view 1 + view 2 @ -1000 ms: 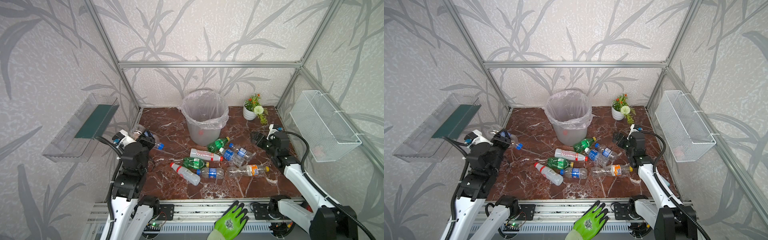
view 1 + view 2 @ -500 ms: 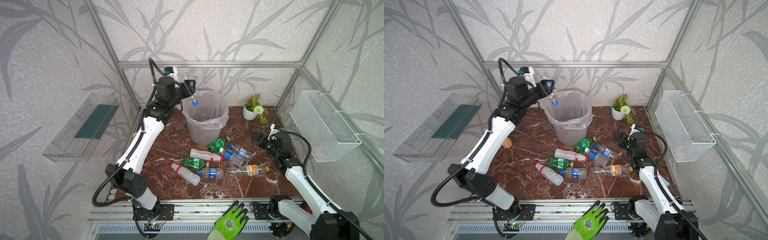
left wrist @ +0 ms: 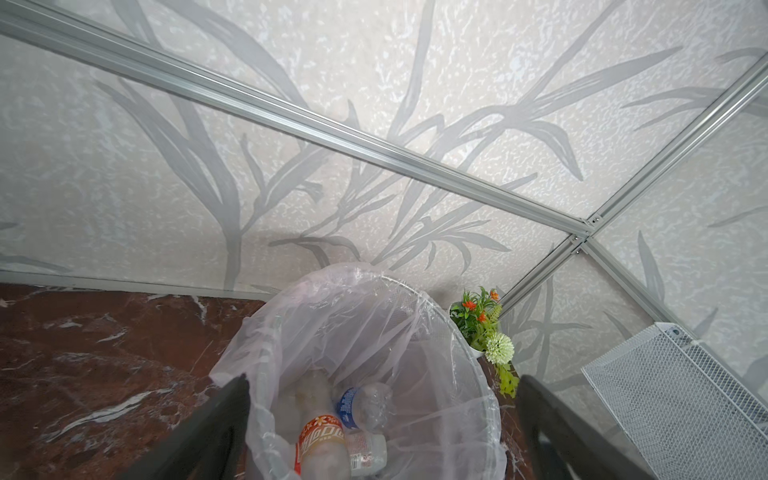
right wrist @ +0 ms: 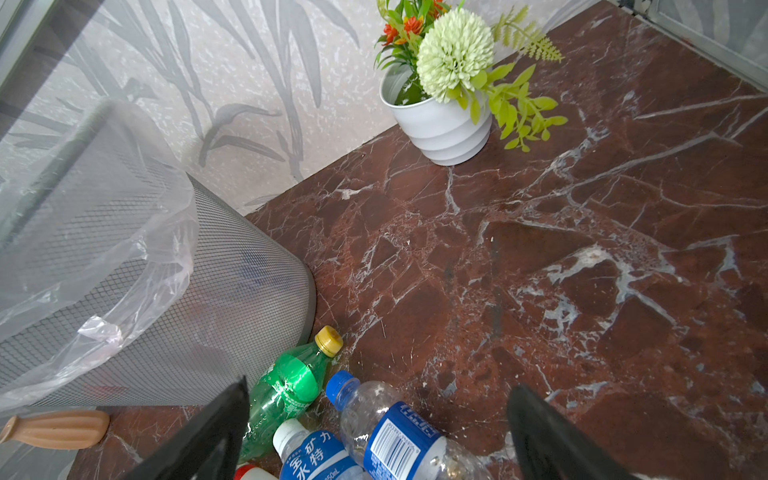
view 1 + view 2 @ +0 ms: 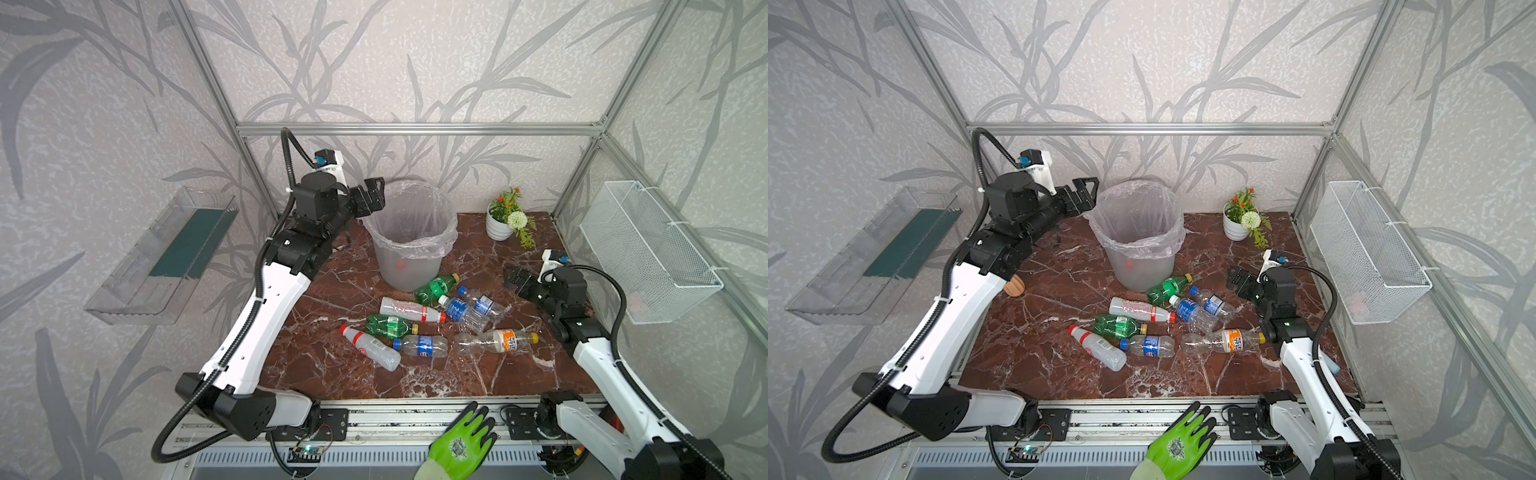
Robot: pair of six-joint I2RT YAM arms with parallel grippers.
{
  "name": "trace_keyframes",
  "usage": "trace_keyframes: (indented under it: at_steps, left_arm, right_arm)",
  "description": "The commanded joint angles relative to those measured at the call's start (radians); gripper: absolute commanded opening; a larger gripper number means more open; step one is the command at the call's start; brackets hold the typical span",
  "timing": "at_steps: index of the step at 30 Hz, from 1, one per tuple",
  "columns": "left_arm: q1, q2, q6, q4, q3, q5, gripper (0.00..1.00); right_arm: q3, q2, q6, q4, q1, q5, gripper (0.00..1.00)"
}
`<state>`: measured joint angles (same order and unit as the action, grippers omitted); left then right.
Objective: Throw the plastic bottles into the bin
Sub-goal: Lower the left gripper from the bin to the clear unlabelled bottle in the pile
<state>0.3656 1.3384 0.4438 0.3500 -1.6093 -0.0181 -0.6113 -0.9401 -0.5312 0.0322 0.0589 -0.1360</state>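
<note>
Red marble tabletop (image 5: 324, 365), crumpled clear and green bottles (image 5: 419, 345), bag-lined grey bin (image 5: 409, 268)

You're working in a robotics lab test cell dressed up as a room. The walls are leaf-print wallpaper panels (image 5: 415, 62) held in a bare aluminium frame (image 5: 415, 129). The floor is a marble-look board (image 5: 332, 365) that ends at a slotted metal rail (image 5: 395, 419). Robot arms (image 5: 266, 316) are mounted at that rail, with loose cables and a lit circuit board (image 5: 307, 449) beneath. Homely props fill it: a lined bin (image 5: 409, 266), a flower pot (image 5: 496, 228), a wire basket (image 5: 648, 257) and a clear wall shelf (image 5: 162, 257). A green work glove (image 5: 457, 446) rests at the front edge.
</note>
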Motion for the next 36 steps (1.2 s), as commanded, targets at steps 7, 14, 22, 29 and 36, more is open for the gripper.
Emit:
trace_keyframes:
  at_steps: [7,14,22,29,36]
  left_arm:
    - [0.036,-0.178,-0.188,-0.051,0.286,0.067,0.99]
    - [0.152,-0.222,-0.371,0.030,0.410,0.087,0.99]
    - [0.219,-0.232,-0.379,0.058,0.536,0.057,0.96]
    - [0.345,-0.173,-0.467,0.120,0.567,-0.033,0.93]
    - [0.508,-0.042,-0.621,0.190,0.570,-0.115,0.90]
  right_arm:
    - [-0.026,-0.023,-0.030,0.019,-0.002,-0.004,0.96]
    - [-0.025,-0.082,-0.051,0.012,0.002,-0.056,0.93]
    - [-0.040,-0.101,0.039,0.071,0.052,-0.058,0.90]
    - [-0.025,-0.080,0.060,0.135,0.067,0.016,0.91]
    - [0.003,-0.039,0.040,0.127,0.065,0.063,0.94]
